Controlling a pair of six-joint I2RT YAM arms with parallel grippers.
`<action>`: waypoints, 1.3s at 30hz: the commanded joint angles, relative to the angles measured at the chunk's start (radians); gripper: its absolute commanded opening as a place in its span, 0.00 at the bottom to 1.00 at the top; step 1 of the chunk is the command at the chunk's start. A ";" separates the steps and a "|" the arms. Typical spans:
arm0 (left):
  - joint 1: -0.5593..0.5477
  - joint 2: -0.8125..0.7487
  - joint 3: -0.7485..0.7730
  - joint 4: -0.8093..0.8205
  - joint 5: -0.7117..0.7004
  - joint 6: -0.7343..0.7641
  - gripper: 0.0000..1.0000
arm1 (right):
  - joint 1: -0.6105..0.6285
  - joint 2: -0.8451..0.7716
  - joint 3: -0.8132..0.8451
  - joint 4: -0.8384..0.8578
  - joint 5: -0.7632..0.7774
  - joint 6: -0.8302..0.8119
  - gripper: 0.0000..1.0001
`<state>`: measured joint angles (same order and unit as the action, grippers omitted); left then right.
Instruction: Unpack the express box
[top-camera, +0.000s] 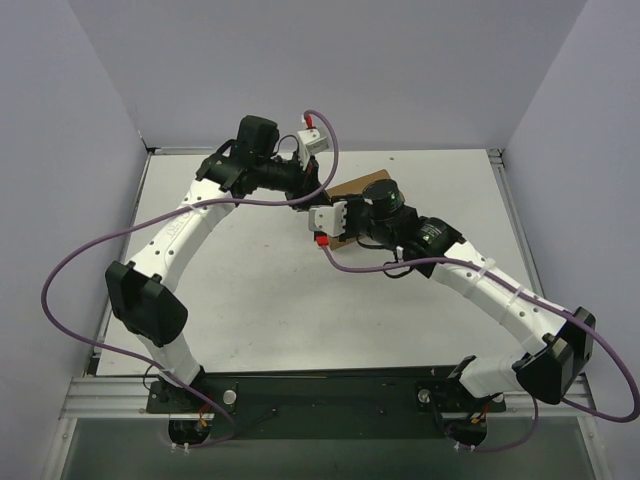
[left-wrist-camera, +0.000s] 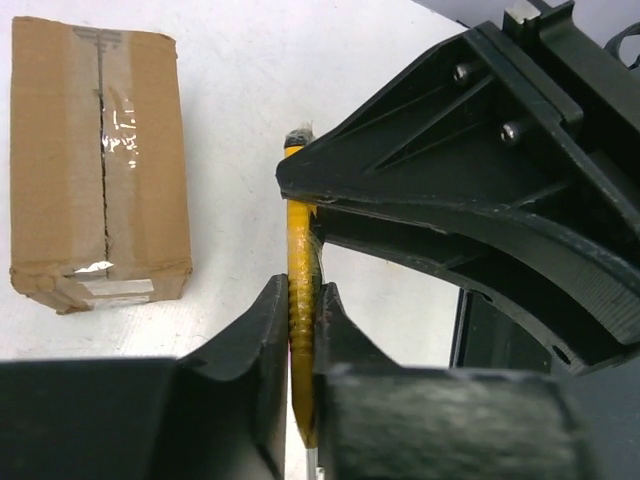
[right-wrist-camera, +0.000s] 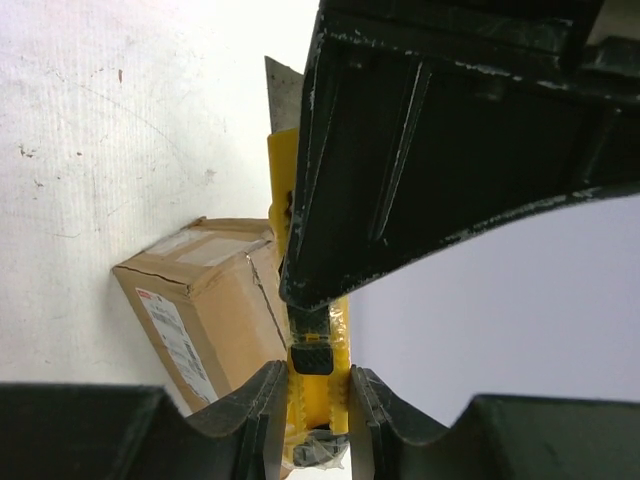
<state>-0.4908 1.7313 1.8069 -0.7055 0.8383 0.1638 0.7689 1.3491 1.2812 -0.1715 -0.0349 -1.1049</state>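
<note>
The express box (left-wrist-camera: 100, 160), a brown carton, lies on the white table with its flaps down and a dark split running along its taped seam. In the right wrist view, the express box (right-wrist-camera: 205, 300) shows a white label on its side. A yellow utility knife (left-wrist-camera: 301, 300) is held above the table between both grippers. My left gripper (left-wrist-camera: 302, 335) is shut on one end of it. My right gripper (right-wrist-camera: 318, 400) is shut on the handle by the black slider, and the knife's blade (right-wrist-camera: 283, 85) points away from that gripper. From above, my left gripper (top-camera: 315, 197) and right gripper (top-camera: 338, 208) meet over the box (top-camera: 352, 188).
White table (top-camera: 260, 290) with purple walls on three sides. Purple cables loop from both arms over the table. A black base rail (top-camera: 320, 395) runs along the near edge.
</note>
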 joint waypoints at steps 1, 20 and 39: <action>0.000 -0.022 0.011 -0.022 0.008 0.042 0.00 | 0.010 -0.048 -0.020 0.061 0.009 -0.015 0.00; 0.159 -0.300 -0.526 1.032 0.249 -0.434 0.00 | -0.459 0.096 0.388 -0.422 -0.931 0.794 0.76; 0.147 -0.177 -0.403 1.057 0.423 -0.458 0.00 | -0.412 0.272 0.494 -0.256 -1.132 0.961 0.61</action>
<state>-0.3393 1.5471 1.3411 0.3016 1.1992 -0.2852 0.3256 1.6131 1.7439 -0.4683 -1.0634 -0.1524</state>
